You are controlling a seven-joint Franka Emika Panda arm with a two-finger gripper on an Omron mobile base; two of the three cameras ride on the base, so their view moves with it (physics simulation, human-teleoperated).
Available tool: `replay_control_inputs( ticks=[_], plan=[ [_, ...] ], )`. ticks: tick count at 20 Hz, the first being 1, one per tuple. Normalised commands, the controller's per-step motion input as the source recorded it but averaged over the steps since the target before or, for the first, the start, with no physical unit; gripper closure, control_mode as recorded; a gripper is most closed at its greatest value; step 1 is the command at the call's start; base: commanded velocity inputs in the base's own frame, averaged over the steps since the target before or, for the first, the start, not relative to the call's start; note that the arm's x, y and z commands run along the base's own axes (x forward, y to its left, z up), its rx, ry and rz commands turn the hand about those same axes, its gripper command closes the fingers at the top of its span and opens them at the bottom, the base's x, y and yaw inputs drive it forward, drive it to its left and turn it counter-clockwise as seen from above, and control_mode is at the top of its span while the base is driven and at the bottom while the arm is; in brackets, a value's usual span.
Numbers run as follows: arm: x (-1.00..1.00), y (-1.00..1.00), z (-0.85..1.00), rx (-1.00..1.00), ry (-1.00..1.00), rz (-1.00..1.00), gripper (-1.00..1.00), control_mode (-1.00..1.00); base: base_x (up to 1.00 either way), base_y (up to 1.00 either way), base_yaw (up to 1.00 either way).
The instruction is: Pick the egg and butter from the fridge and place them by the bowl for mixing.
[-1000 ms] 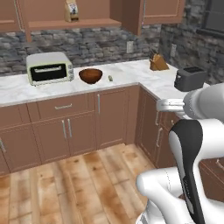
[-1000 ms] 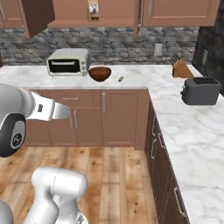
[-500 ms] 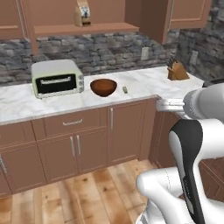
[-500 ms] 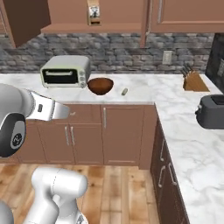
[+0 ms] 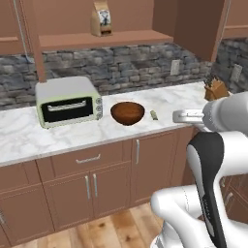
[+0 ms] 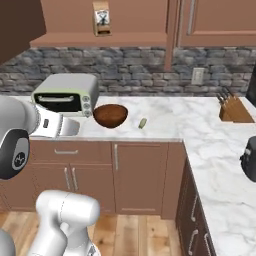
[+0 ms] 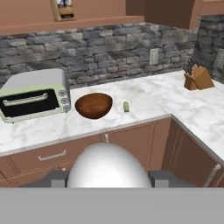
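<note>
The base has driven closer, so the wooden bowl looms larger; the pincer stays clamped on the egg, carried toward the worktop.

Flat, even rendered light, moderately bright, no clear single source. Soft dim shading under the brown wooden upper cabinets darkens the grey stone backsplash. White marble countertop evenly lit, no glare. Round dark reddish-brown wooden bowl casts only a faint contact shadow; its inside is darker. All views soft, low resolution, edges slightly blurred. Smooth white rounded egg close to the hand camera looks fuzzy-edged with a gentle gradient.
</note>
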Motion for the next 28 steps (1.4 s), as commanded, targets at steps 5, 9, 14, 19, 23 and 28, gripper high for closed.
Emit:
replay_control_inputs(
  ticks=[5, 9, 14, 19, 23, 28],
  plan=[
    [0.00, 0.00, 0.00, 0.00, 0.00, 0.00, 1.00, 1.00, 0.74, -0.14, 0.00],
    [0.00, 0.00, 0.00, 0.00, 0.00, 0.00, 1.00, 1.00, 0.65, -0.22, 0.00],
    [0.00, 0.00, 0.00, 0.00, 0.00, 0.00, 1.00, 1.00, 0.56, -0.30, 0.00],
    [0.00, 0.00, 0.00, 0.00, 0.00, 0.00, 1.00, 1.00, 0.48, -0.21, 0.00],
    [0.00, 0.00, 0.00, 0.00, 0.00, 0.00, 1.00, 1.00, 0.57, -0.09, 0.00],
    [0.00, 0.00, 0.00, 0.00, 0.00, 0.00, 1.00, 1.00, 0.45, -0.04, 0.00]
  ],
)
